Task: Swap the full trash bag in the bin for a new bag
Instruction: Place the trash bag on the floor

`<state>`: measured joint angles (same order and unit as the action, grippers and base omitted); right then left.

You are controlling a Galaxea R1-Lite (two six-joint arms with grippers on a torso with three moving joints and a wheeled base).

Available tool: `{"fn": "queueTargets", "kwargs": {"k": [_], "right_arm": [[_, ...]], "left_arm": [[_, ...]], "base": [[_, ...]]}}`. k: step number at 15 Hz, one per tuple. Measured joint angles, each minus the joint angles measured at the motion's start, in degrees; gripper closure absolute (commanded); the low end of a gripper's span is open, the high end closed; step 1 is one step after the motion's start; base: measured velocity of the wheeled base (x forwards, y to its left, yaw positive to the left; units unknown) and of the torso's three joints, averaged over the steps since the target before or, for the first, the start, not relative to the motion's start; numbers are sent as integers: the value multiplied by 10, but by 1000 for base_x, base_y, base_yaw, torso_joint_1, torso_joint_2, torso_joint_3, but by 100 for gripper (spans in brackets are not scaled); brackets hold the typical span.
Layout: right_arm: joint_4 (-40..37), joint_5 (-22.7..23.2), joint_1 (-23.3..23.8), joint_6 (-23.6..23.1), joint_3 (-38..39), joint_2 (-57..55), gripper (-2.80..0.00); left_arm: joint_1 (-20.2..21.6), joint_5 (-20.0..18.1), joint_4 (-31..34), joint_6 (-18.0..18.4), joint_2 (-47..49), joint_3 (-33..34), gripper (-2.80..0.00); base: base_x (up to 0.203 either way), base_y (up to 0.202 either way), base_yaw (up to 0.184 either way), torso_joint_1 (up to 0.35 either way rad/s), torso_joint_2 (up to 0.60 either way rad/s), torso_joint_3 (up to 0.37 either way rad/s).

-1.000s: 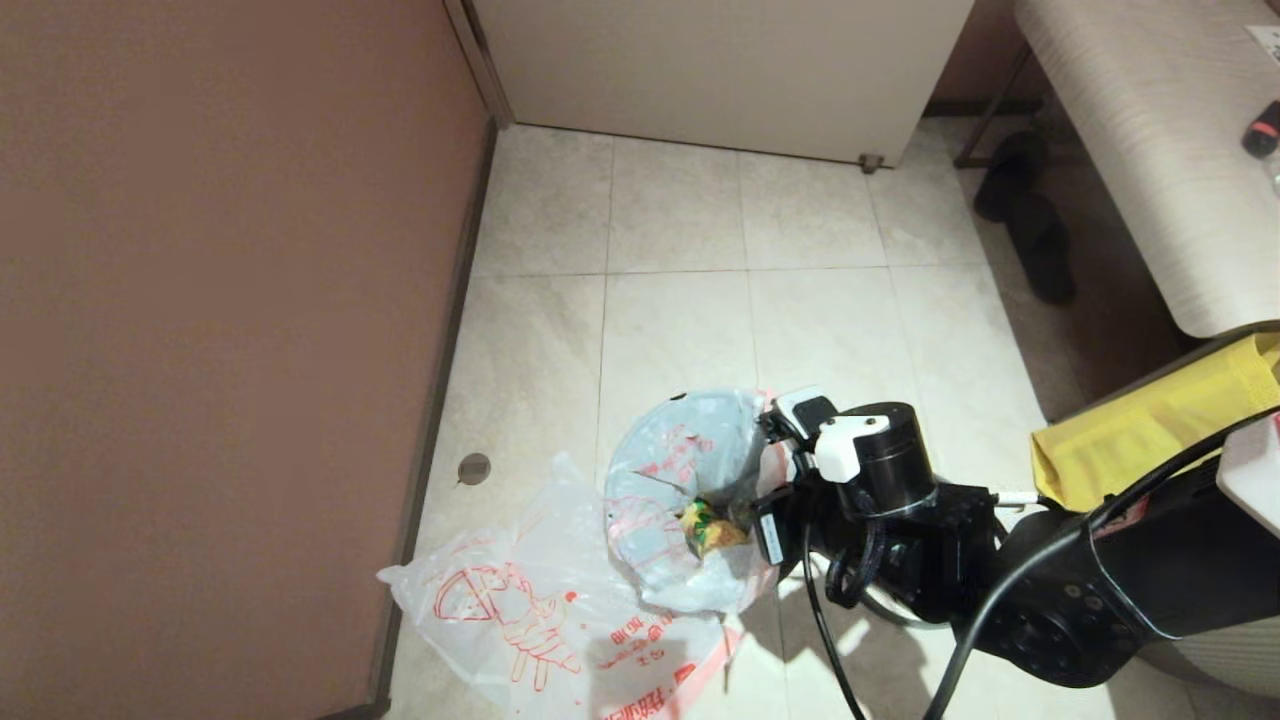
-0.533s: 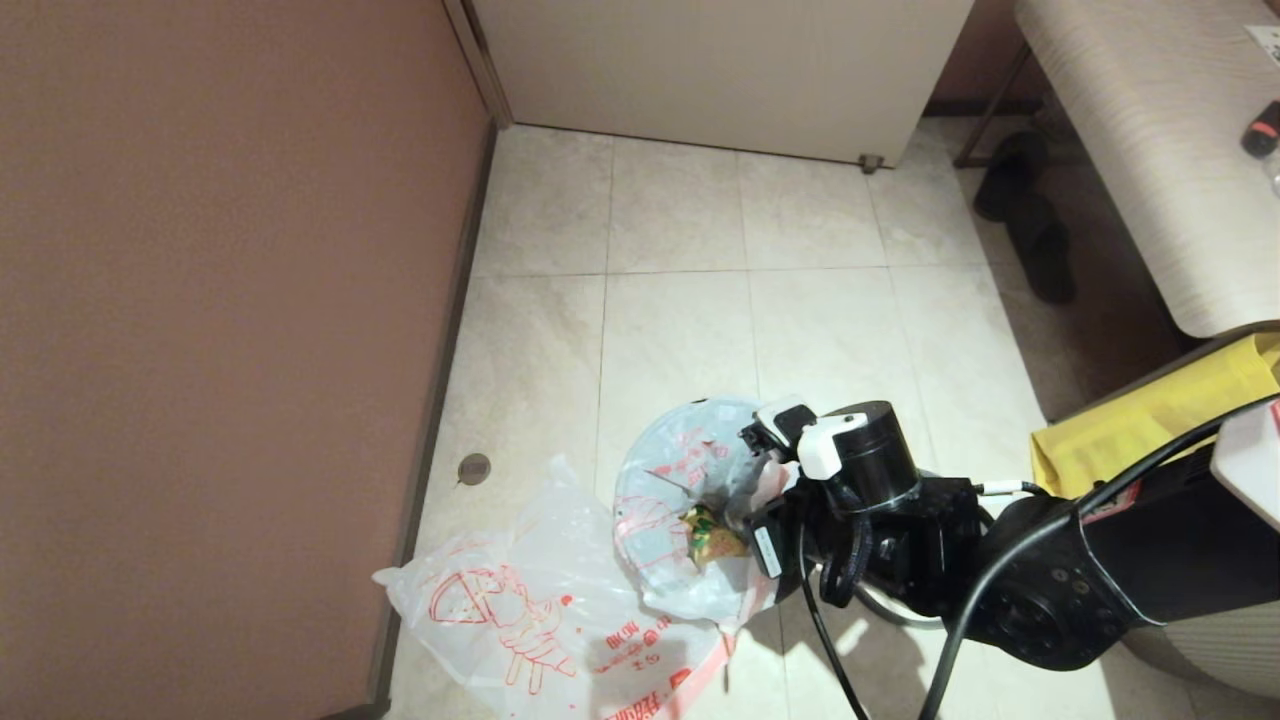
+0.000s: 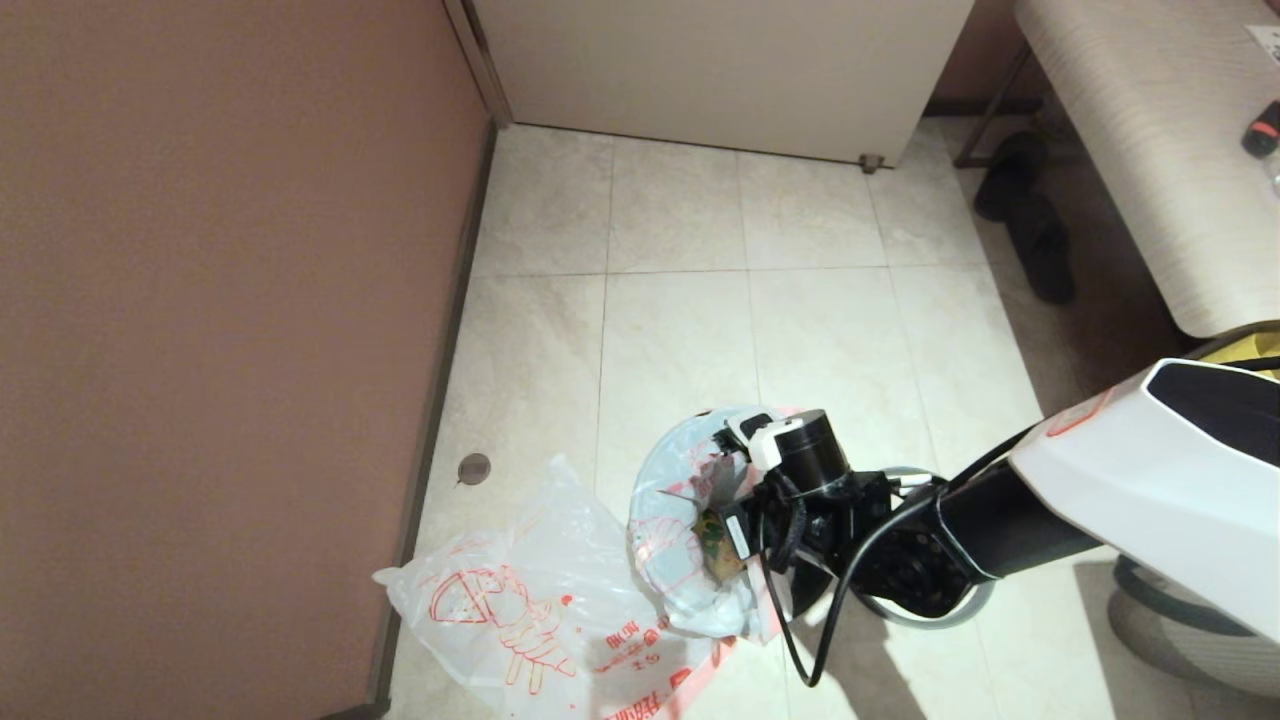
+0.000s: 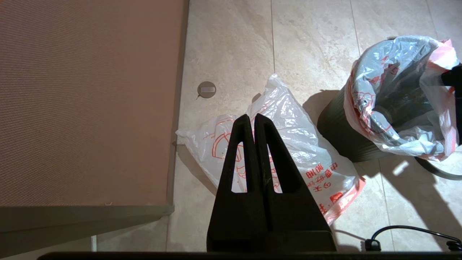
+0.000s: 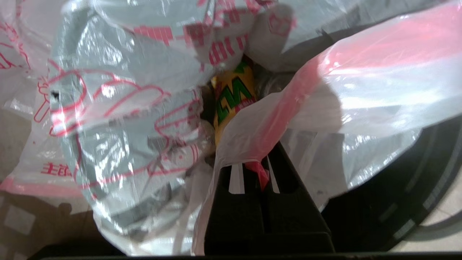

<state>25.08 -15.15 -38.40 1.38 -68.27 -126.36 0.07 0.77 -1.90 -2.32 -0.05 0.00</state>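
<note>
Down at the bin [image 4: 343, 141], near my base on the tiled floor [image 3: 680, 220], I have the right gripper [image 5: 258, 169] clenched on the pink-red edge of the full trash bag [image 3: 672, 500]. In the right wrist view a fold of that band is pinched between the fingers [image 5: 279, 159], so I judge the grip is there to gather the mouth and lift the liner free. That bag is still seated in the bin, its rim draped over the black wall, with a yellow-green wrapper [image 5: 231, 97] showing inside.

The new bag [image 3: 520, 600] lies flat on the floor just beside the bin, toward the brown wall [image 3: 220, 300], I judge so that it is within reach once the bin is empty. My left gripper [image 4: 254, 124] hangs parked above it, fingers pressed together on nothing.

By count: one bin, two plastic bags, one wrapper that I can see, two grippers. A grey ring [image 3: 915, 620] lies on the floor by the bin, partly hidden under my right arm.
</note>
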Motion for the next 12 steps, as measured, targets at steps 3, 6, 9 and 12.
{"fn": "queueTargets", "kwargs": {"k": [3, 6, 9, 12], "right_arm": [[-34, -1, -32, 1, -39, -15, 0], [-65, -1, -49, 18, -42, 25, 0], [-125, -1, -53, 56, -42, 92, 0], [-203, 1, -55, 100, -45, 151, 0]], "left_arm": [[0, 0, 0, 0, 0, 0, 0], [0, 0, 0, 0, 0, 0, 0], [0, 0, 0, 0, 0, 0, 0], [0, 0, 0, 0, 0, 0, 0]], "base": [[0, 0, 0, 0, 0, 0], [0, 0, 0, 0, 0, 0], [0, 0, 0, 0, 0, 0], [0, 0, 0, 0, 0, 0]]}}
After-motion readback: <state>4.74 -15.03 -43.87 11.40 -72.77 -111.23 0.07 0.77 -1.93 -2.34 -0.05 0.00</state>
